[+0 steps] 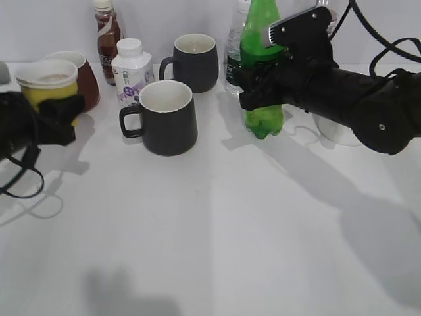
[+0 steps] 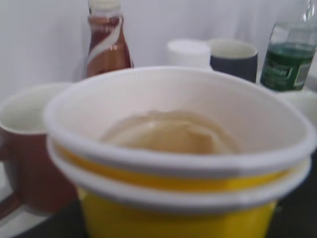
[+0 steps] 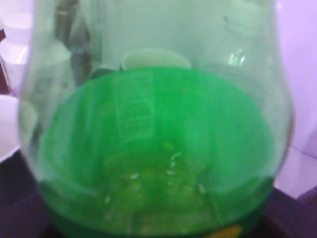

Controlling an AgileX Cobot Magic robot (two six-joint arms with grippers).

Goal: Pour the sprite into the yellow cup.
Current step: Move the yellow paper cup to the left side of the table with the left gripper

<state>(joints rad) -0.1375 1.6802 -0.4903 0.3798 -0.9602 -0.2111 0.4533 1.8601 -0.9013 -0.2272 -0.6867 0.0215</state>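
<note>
**Green bottle gripped, yellow cup held at the far left**

Green plastic fills the right wrist view: the sprite (image 3: 153, 148) sits right against the camera. From outside, the right gripper (image 1: 260, 89) is clamped around the sprite (image 1: 262, 66) at mid-height, bottle upright, base just above the table (image 1: 217, 230) by the look of it. The left gripper (image 1: 49, 118) is closed on the yellow cup (image 1: 46, 82), beside a brown mug (image 1: 82, 76). Two dark mugs (image 1: 164, 115) stand between the cup and the bottle.
</note>
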